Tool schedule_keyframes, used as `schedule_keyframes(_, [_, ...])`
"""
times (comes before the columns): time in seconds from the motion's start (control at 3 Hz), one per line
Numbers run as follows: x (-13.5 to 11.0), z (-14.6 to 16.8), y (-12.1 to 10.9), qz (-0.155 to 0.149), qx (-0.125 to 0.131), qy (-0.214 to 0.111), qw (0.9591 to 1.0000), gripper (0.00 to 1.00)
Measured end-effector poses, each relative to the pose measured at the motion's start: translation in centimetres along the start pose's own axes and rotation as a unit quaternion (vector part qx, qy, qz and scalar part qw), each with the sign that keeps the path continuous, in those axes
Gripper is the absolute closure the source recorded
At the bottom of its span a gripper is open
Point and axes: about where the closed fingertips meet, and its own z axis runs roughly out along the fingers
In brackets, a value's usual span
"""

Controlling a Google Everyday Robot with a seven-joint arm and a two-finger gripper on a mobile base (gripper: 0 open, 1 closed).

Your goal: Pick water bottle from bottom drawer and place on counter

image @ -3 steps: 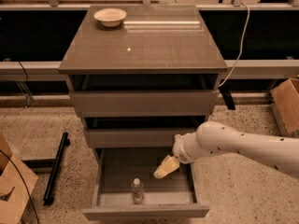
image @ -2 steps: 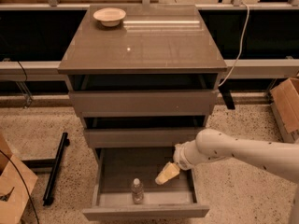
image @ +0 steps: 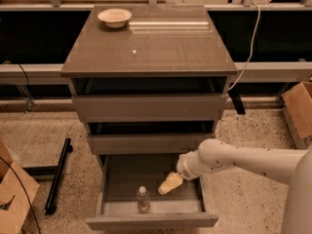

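Note:
The water bottle (image: 143, 199), small and clear with a white cap, stands upright near the front of the open bottom drawer (image: 151, 220). My gripper (image: 168, 185) hangs inside the drawer, just right of and slightly above the bottle, apart from it. My white arm reaches in from the right. The counter (image: 146, 48) is the glossy grey-brown top of the cabinet.
A pale bowl (image: 114, 17) sits on the counter's back left corner. The two upper drawers (image: 148, 107) are partly pulled out. A cardboard box (image: 300, 111) stands at the right, another at the lower left (image: 12, 194). A black bar (image: 57, 177) lies on the floor.
My gripper has moved down and to the left, deeper into the bottom drawer and closer to the water bottle. The bottle has not moved.

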Motion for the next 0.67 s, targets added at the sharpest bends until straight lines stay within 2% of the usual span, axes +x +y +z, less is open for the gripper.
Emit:
schedule_keyframes(0.33, [1.3,3.9,-0.9,0.015,-0.01,-0.011,0.9998,0.0])
schedule_keyframes(0.67, [2.6,8.2,-1.4,0.026,-0.035,-0.017,0.9989,0.0])
